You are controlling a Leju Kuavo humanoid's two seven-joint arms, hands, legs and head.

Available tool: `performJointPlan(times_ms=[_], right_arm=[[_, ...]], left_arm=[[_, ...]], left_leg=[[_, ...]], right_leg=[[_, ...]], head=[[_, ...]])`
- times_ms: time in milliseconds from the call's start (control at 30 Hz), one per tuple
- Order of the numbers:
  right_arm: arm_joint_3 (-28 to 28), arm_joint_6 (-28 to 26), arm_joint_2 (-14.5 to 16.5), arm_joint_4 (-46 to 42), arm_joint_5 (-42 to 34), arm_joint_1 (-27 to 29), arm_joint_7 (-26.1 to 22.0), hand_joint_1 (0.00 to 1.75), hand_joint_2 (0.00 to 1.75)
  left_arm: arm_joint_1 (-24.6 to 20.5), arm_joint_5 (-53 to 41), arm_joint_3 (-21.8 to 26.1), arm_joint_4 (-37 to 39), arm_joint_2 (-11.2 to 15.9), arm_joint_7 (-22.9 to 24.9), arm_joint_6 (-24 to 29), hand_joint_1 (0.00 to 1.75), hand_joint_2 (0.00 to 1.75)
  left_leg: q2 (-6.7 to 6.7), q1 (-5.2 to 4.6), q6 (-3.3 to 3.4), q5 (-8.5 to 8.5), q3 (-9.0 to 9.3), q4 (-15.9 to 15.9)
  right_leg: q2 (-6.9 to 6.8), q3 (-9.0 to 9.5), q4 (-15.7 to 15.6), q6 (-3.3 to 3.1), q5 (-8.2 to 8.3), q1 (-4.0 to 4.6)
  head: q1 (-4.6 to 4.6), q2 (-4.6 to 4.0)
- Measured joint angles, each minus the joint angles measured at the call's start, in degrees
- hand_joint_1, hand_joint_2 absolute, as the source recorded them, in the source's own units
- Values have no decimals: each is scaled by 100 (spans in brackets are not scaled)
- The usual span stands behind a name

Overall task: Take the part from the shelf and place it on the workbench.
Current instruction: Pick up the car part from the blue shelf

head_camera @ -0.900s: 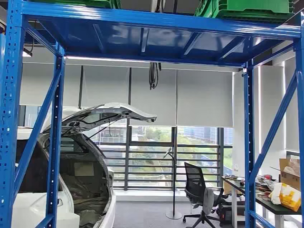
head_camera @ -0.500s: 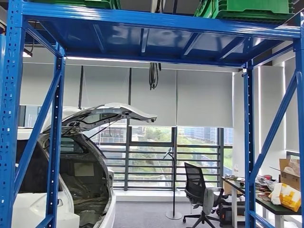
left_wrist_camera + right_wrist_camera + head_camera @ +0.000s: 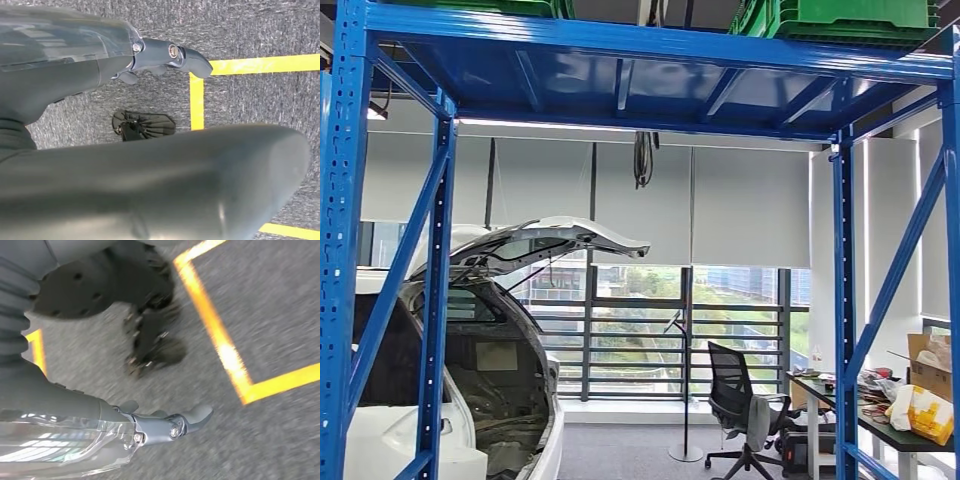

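A tall blue steel shelf (image 3: 644,70) stands right in front of me in the head view, and I look through under its deck. Green plastic crates (image 3: 848,20) sit on top of that deck, one at the right and another (image 3: 509,6) at the left. My left hand (image 3: 86,60) hangs over grey carpet in the left wrist view, its fingers (image 3: 192,57) stretched out and holding nothing. In the right wrist view my right hand (image 3: 94,425) also hangs above the floor, its fingers (image 3: 188,420) straight and empty.
Blue uprights (image 3: 437,300) (image 3: 844,300) frame the opening. Behind it are a white car with its boot lid up (image 3: 493,330), an office chair (image 3: 735,400), a floor stand (image 3: 686,400) and a cluttered desk (image 3: 901,410). Yellow tape lines (image 3: 196,100) (image 3: 211,315) mark the carpet.
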Motion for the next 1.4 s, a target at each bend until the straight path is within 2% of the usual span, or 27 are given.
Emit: performJointPlan(times_ms=[67, 167, 233, 267, 367, 400, 433, 533, 567, 700, 833, 967, 1100, 1233, 1367, 1400], right_arm=[[-124, 224, -7, -5, -55, -18, -385, 0, 0], [-285, 761, -69, -193, 14, -103, -1572, 0, 0], [-376, 998, -103, -769, 206, -182, -2033, 0, 0], [-431, 1054, -76, -1341, 325, -194, -1924, 0, 0], [-587, 1127, 132, -3525, 524, -230, -912, 0, 0], [-623, 1135, 196, -4091, 557, -261, -745, 0, 0], [-650, 1134, 249, -4550, 629, -277, -769, 0, 0], [-607, 1121, 387, -5879, 1101, -202, -1340, 0, 0], [-538, 1121, 417, -6378, 1240, -185, -1400, 0, 0], [5, 1037, 412, -8005, 1465, -302, -957, 0, 0], [663, 778, 339, -8729, 1532, -311, -789, 0, 0], [990, 661, 226, -9053, 1568, -280, -835, 0, 0], [1438, 556, 95, -9240, 2072, -279, -803, 0, 0], [2028, 224, -141, -9338, 2437, -372, -617, 0, 0], [2223, -108, -513, -9507, 2544, -313, -560, 0, 175], [2210, -131, -601, -9535, 2534, -276, -576, 0, 175]], left_arm=[[-7, -10, 69, 19, -3, -8, -4, 0, 0], [-10, -1, 213, 46, -3, -4, -2, 0, 0], [-14, 0, 329, 51, -3, 32, 28, 0, 0], [-12, -10, 396, 51, -3, 59, 50, 0, 0], [1, -76, 589, 51, -3, 114, 102, 0, 0], [2, -97, 637, 51, -3, 119, 110, 0, 0], [3, -114, 680, 51, -3, 123, 112, 0, 0], [31, -194, 830, 51, -3, 162, 126, 0, 0], [39, -230, 890, 52, -3, 181, 130, 0, 0], [29, -385, 1120, 51, -13, 214, 113, 0, 0], [30, -494, 1295, 51, -44, 214, 106, 0, 0], [34, -563, 1424, 51, -70, 214, 90, 0, 0], [30, -688, 1511, 51, -85, 214, 67, 0, 0], [31, -879, 1591, 51, -107, 224, 65, 0, 0], [26, -1223, 1599, 51, -159, 329, 103, 0, 0], [18, -1284, 1597, 51, -175, 352, 110, 0, 0]], left_leg=[[0, 0, 0, 0, -2, 0], [0, -3, 0, 0, -8, 0], [1, -4, 2, 3, -11, 0], [1, -6, 3, 5, -11, 1], [1, -10, 2, 10, -3, 3], [-5, -9, 2, 10, 0, 4], [-16, -8, 2, 10, 2, 5], [-41, -11, 3, 10, -14, 6], [-39, -12, 2, 10, -21, 5], [-32, -7, 2, 10, -23, 4], [-35, -4, 1, 10, -24, 4], [-36, -6, 1, 10, -25, 3], [-36, -8, 1, 10, -26, 3], [-37, -7, 1, 11, -24, 4], [-40, -8, 1, 10, -25, 4], [-39, -8, 1, 10, -25, 4]], right_leg=[[0, 0, 0, 0, 0, 0], [5, -5, 2, 0, 2, 0], [6, -4, 5, 2, 5, -1], [5, -5, 7, 3, 6, -2], [5, -12, 11, 4, 8, -5], [0, -10, 11, 4, 7, -6], [-10, -5, 11, 4, 6, -6], [-34, -7, 17, 6, 3, -6], [-30, -14, 20, 6, 3, -6], [-19, -26, 22, 3, 0, -5], [-27, -26, 22, 3, -2, -3], [-28, -24, 23, 3, -2, -4], [-28, -24, 22, 3, -2, -5], [-30, -25, 21, 3, -2, -4], [-34, -25, 21, 3, -2, -5], [-33, -25, 20, 3, -2, -5]], head=[[0, 0], [0, 0], [0, 0], [1, 0], [1, 0], [1, 0], [1, 0], [2, 0], [2, 0], [2, 0], [2, 0], [2, 0], [2, 0], [2, 0], [2, 0], [2, 0]])
